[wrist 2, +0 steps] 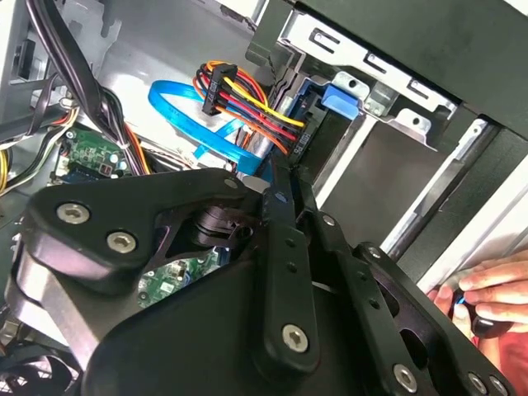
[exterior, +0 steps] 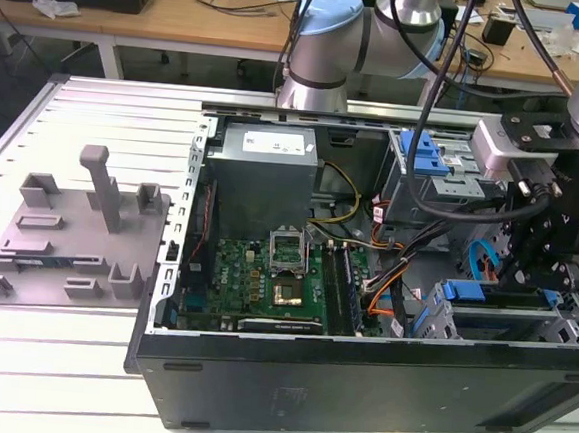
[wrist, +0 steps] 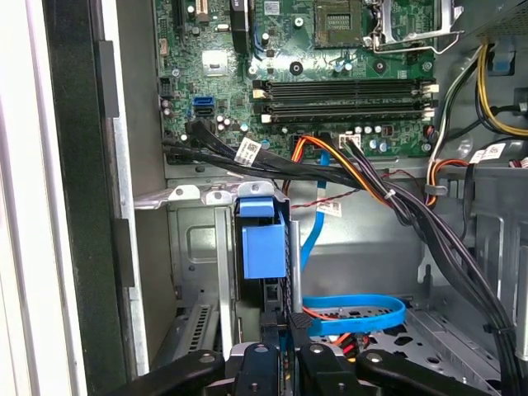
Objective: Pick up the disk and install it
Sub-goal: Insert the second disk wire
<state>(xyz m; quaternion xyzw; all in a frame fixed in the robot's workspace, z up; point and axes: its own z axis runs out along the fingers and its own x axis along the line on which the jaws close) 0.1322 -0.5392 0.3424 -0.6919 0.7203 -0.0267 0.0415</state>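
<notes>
The gripper (wrist: 290,328) pinches the thin edge of the disk (wrist: 262,247), which stands on its side in the metal bay (wrist: 194,247) of the computer case (exterior: 357,382). Past it, at about 1 o'clock, loose cables (wrist: 371,177) hang close. The disk could tilt and jam, or catch those cables.

The arm (exterior: 405,25) is reaching down at the exterior view's right, wrist pointing downward. Its gripper (wrist: 290,323) is holding its black fingers (wrist 2: 285,247) drawn close together. A person's hand (wrist 2: 487,297) is resting nearby.
</notes>
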